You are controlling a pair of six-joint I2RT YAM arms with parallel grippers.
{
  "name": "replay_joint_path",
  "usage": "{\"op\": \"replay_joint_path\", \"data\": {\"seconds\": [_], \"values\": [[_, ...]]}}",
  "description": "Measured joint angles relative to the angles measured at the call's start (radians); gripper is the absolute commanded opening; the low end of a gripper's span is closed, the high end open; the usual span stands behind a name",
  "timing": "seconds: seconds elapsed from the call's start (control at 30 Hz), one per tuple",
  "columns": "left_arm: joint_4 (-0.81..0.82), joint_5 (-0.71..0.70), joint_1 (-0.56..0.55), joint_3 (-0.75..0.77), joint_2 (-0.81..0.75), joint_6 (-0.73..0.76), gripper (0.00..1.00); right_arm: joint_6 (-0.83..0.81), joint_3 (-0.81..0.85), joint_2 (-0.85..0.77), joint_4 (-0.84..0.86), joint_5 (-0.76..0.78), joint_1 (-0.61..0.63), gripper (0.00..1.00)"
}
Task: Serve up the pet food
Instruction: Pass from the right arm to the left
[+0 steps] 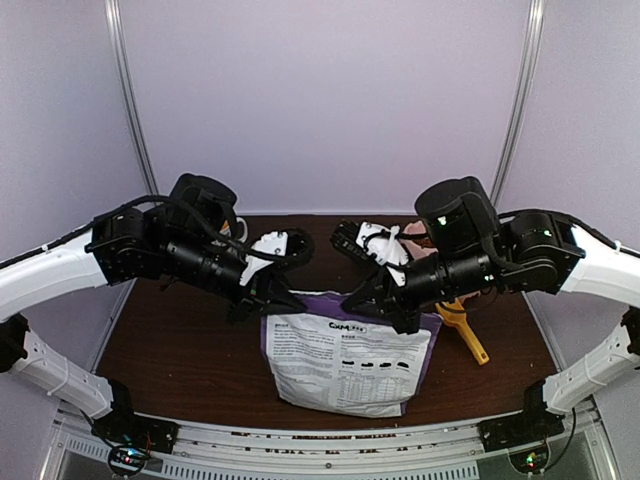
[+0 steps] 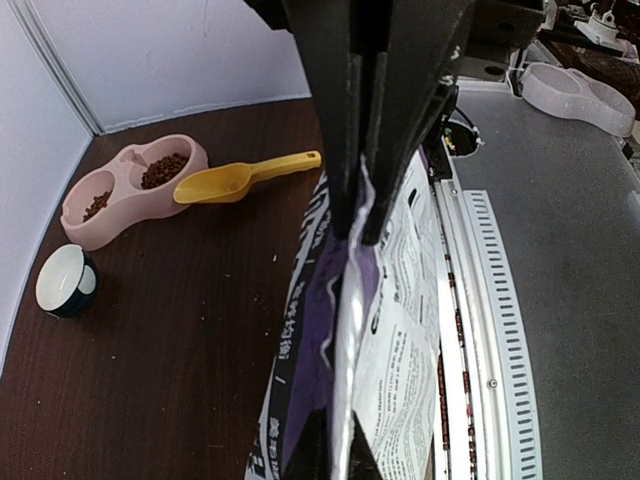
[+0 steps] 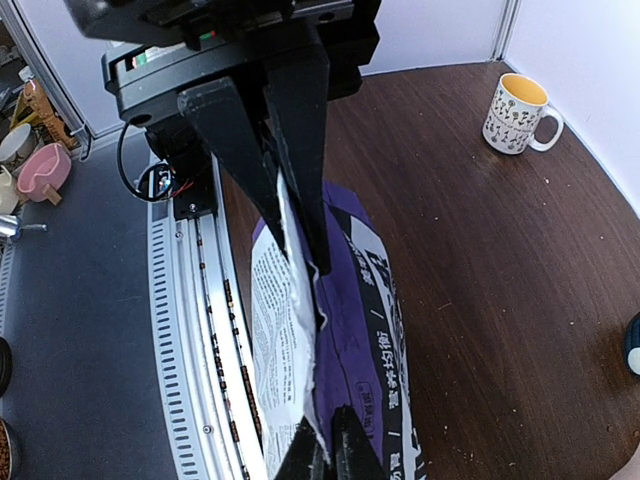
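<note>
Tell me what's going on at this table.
Both arms are handling the purple pet food bag, which stands upright near the front edge of the table. The left end effector and right end effector each pinch its top edge, close together. The pink double bowl already holds kibble in both compartments, and the yellow scoop lies beside it.

- The purple food bag (image 1: 345,360) stands at the near edge, pinched at its top by my left gripper (image 2: 358,232) and right gripper (image 3: 305,262); that span is blocked.
- On my right, the yellow scoop (image 2: 245,178) lies just beside the pink double bowl (image 2: 125,222), with a small cup (image 2: 60,278) by the wall.
- Bare wood is open between bag and scoop.
- On my left, a mug (image 3: 520,112) stands in the far corner, with open wood before it.
</note>
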Motion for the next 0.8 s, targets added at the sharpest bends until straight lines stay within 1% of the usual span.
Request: {"op": "replay_joint_path", "data": {"seconds": [0.03,0.1,0.23,0.47,0.8], "values": [[-0.001,0.001,0.0,0.0,0.0,0.0,0.0,-0.001,0.001,0.002,-0.002,0.003,0.0,0.0],[-0.002,0.002,0.001,-0.002,0.0,-0.001,0.0,-0.003,0.011,0.01,-0.013,0.006,0.0,0.04],[-0.002,0.012,0.003,-0.004,-0.003,-0.007,0.0,-0.01,0.066,0.057,-0.027,0.009,0.0,0.09],[-0.002,0.019,0.006,-0.01,-0.005,-0.017,0.0,-0.031,0.141,0.139,-0.03,0.003,0.0,0.13],[0.029,0.021,0.007,-0.045,-0.031,-0.05,0.0,-0.042,0.167,0.166,-0.021,-0.007,0.001,0.18]]}}
